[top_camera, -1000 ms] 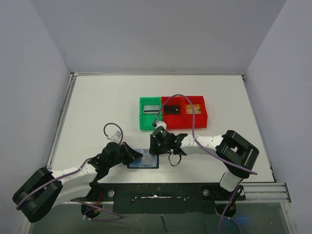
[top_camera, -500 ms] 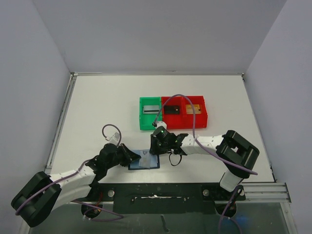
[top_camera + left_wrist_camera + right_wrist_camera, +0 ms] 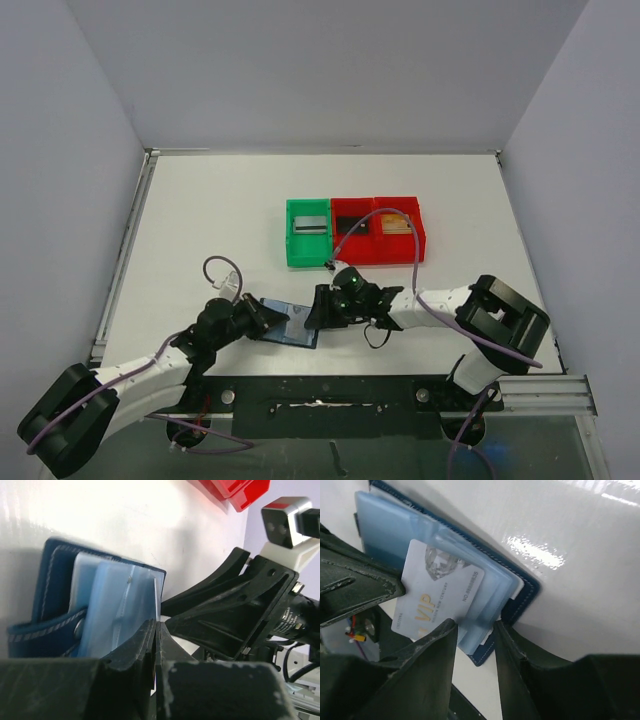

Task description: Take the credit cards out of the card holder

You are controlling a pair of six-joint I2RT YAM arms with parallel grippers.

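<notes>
bins [image 3: 395, 254] behind card holder [image 3: 295, 330], table [image 3: 200, 220] open left

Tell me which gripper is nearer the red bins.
Right. The right gripper sits just near-side of the red bins, at the card holder; the left gripper is across the holder, farther left.

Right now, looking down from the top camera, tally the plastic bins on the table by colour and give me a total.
Green bins: 1
Red bins: 2
Total: 3
</notes>
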